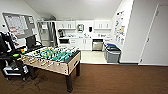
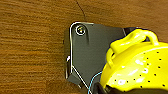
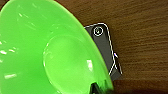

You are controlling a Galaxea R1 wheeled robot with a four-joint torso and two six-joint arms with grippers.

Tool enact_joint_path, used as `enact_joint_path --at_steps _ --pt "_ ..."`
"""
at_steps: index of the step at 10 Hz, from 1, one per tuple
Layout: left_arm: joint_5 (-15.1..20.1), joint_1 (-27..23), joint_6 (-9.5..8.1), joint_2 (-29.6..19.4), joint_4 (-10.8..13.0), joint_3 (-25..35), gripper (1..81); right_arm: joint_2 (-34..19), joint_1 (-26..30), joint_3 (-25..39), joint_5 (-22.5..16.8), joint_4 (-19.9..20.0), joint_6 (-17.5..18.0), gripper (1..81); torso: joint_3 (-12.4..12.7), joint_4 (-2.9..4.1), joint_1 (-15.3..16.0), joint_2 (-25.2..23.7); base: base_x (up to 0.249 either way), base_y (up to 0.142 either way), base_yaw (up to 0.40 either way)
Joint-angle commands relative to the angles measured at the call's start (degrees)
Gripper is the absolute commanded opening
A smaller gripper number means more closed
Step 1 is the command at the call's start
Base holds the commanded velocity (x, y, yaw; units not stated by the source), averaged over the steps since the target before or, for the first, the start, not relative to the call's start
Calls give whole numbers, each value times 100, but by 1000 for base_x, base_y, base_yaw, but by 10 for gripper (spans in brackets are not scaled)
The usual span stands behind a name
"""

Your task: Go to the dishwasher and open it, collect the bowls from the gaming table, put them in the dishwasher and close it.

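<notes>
Green bowl (image 3: pixel 50 55) cut off | yellow bowl (image 2: pixel 140 65) cut off | jaws' state unreadable

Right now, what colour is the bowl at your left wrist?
Bright yellow bowl, dotted with small holes; the left wrist view shows it best.

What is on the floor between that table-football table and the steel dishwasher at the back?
In the head view, brown carpet, then pale kitchen floor, lie between the table-football table and the dishwasher; nothing stands on that stretch.

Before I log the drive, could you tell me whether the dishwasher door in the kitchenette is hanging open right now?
No, the dishwasher shows its steel front upright and flush between the white cabinets in the head view.
</notes>
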Motion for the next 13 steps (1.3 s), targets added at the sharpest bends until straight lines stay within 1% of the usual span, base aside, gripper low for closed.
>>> enact_joint_path --at_steps 1,5,6,8,13 --pt "193 -228 13 -167 69 -29 10 -261 309 59 -295 -64 -25 10 0 0 2 0 193 -84 0" --pt "193 -236 13 -159 52 -47 10 -252 300 50 -295 -64 -25 10 0 0 2 0 193 -87 0" --pt "193 -236 13 -141 -1 -65 10 -226 300 41 -295 -64 -25 10 0 0 0 0 193 -89 0" --pt "193 -236 13 -45 -10 -205 10 -217 309 33 -295 -64 -25 10 -2 0 7 2 193 -79 0" --pt "193 -228 13 -27 -1 -276 10 -226 326 41 -295 -81 -25 10 -2 0 5 2 193 0 0"
